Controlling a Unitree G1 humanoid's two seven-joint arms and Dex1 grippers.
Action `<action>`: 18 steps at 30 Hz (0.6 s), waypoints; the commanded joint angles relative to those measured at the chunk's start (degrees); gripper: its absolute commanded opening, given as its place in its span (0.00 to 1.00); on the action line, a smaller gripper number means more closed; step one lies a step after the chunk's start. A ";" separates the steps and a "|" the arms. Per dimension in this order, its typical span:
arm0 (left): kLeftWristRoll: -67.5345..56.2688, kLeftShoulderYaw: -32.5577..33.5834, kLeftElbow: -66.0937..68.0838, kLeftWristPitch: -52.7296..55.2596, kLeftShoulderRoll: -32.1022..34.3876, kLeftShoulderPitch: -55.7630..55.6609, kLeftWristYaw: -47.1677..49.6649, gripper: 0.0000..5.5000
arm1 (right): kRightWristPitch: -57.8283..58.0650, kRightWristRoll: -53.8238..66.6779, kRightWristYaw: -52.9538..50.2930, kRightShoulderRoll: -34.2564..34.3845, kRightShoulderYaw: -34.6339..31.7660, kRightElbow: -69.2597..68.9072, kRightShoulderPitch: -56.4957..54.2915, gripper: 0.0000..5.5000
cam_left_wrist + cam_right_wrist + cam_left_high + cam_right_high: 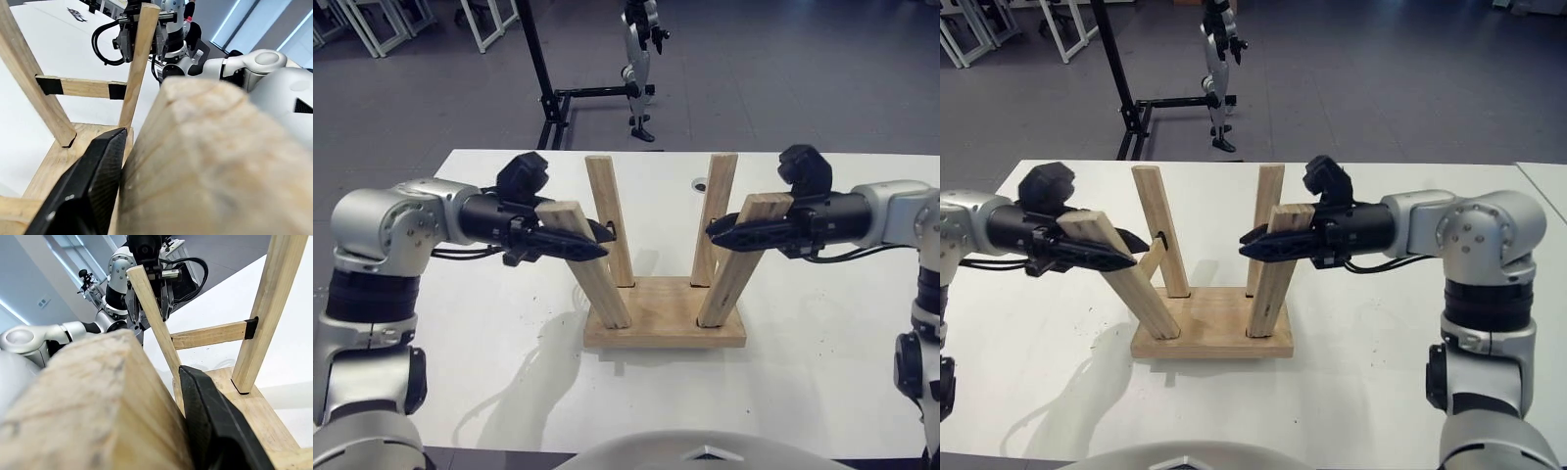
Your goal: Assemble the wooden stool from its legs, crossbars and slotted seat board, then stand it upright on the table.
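Jaws of the left gripper (593, 244) are clenched on the near-left leg (604, 286), just under its top end; in the left wrist view a black finger (93, 186) lies flat against the wood. The right gripper (719, 233) mirrors it, grasping the near-right leg (728, 286) close to its top, with a dark finger (215, 426) pressed along that leg's side. The two grippers point toward each other across the stool, tips apart, the left one coming in from 9 o'clock and the right one from 3 o'clock.

The stool rests upside down. Its seat board (666, 331) lies flat on the white table (822, 372) at the centre, and all four legs stand up from it, splayed outward. The near-left leg rises from the board's 7 o'clock corner and the near-right leg from 5 o'clock. The far-left leg (608, 201) stands at 11 o'clock and the far-right leg (717, 196) at 1 o'clock.

A left crossbar (208, 335) with a black-banded end joins the two left legs; a right crossbar (80, 88), black at both ends, joins the two right legs.

Toward 12 o'clock, just beyond the far-right leg, a small round hole (700, 183) marks the tabletop. Past the table's far edge, at 11 o'clock, a black stand (551, 98) sits on the grey floor.
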 commanded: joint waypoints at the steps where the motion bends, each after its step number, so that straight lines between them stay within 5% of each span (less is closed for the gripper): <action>1: -2.61 -3.77 8.11 14.34 -1.57 -8.03 0.36 0.35 | 8.28 1.19 -4.76 1.41 3.92 10.07 -1.99 0.31; 6: -5.73 -7.55 27.02 24.01 -6.27 -19.51 -5.35 0.35 | 8.31 2.30 -6.56 4.30 0.89 40.58 -14.82 0.31; 9: -3.82 -6.44 39.68 24.53 -9.80 -26.46 -6.26 0.46 | 7.88 -1.77 -6.69 5.43 -0.24 49.03 -19.11 0.42; 15: 12.42 -13.56 52.82 5.80 -10.25 -24.73 -5.66 0.66 | 5.93 -6.18 -4.42 4.49 1.89 48.51 -17.46 0.65; 18: 17.55 -9.59 60.39 -5.08 -13.01 -25.11 -0.74 0.76 | 4.81 -7.92 -3.53 4.81 2.23 46.97 -16.15 0.76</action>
